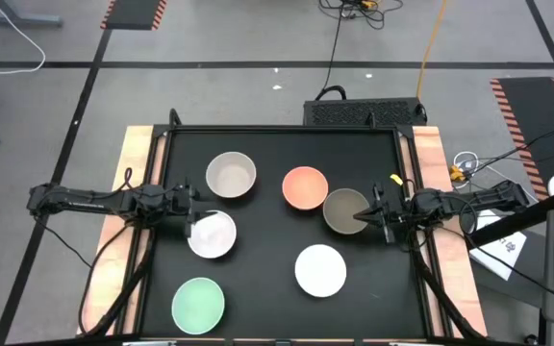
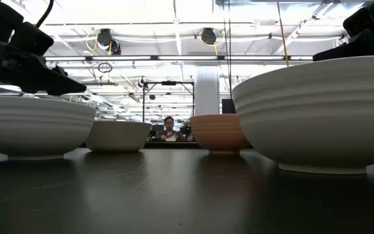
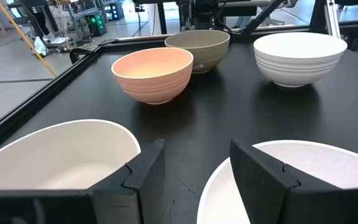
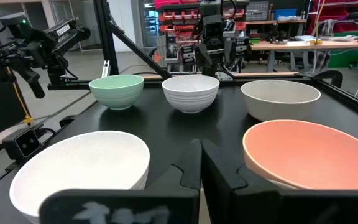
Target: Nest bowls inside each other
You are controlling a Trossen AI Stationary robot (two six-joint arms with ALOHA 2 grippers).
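The six bowls [image 1: 305, 187] sit spread over the table [image 1: 277, 298]; the left gripper [image 1: 192, 212], fingers apart, reaches in level from the left edge, the right gripper [image 1: 378, 217], fingers together, from the right.

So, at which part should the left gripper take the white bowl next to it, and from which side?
Probably at the rim nearest the left gripper, coming from above. The white bowl stands upright and open, too wide to grasp whole; one finger inside, one outside its thin wall. The beige-grey bowl stands apart, leaving room.
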